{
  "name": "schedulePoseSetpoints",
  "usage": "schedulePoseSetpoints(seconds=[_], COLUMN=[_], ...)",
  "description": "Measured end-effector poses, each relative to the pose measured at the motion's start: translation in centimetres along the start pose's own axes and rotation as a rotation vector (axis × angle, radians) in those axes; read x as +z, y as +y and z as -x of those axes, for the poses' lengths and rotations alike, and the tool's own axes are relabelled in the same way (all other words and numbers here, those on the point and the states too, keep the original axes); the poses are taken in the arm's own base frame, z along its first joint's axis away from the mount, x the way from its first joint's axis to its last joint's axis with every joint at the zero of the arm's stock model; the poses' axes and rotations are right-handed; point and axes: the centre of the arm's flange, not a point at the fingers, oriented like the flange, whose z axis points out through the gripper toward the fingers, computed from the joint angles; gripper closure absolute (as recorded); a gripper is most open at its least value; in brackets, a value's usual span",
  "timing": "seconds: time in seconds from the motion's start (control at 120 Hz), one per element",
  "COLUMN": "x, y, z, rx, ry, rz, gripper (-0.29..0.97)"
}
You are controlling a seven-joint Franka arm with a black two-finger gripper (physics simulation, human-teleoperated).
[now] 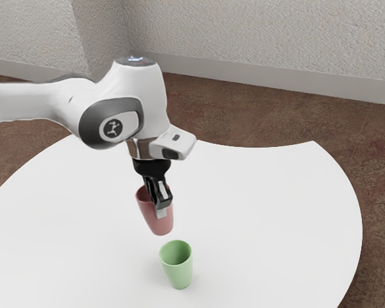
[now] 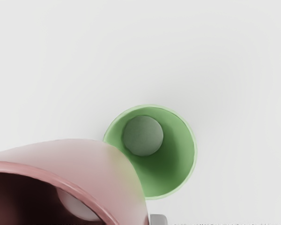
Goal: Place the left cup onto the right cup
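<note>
Exterior view: the pincer (image 1: 161, 204) grasps the pink cup (image 1: 149, 215) by its rim, holding it tilted in the air, clear of the white surface (image 1: 276, 212). The green cup (image 1: 176, 264) stands upright below it, slightly nearer and toward the exterior view's right.

The glossy white, round-shelled robot arm (image 1: 45, 102) is being shown with a dark grey joint cap (image 1: 113, 125) that is carrying a round white emblem. Below a silver wrist ring (image 1: 136, 149) and a white boxy housing (image 1: 172, 144), the black two-finger gripper (image 1: 160, 206) is being tipped in pale grey.
</note>
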Motion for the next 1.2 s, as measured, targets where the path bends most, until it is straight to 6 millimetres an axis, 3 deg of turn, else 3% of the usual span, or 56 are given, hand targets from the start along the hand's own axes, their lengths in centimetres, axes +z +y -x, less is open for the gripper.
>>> schedulePoseSetpoints(seconds=[0.708, 1.2], x=[1.2, 2.8], y=[3.1, 2.8], z=[-0.1, -0.9], rx=[0.048, 0.042], ry=[-0.018, -0.031], rz=[0.011, 0.022], gripper=[0.78, 0.78])
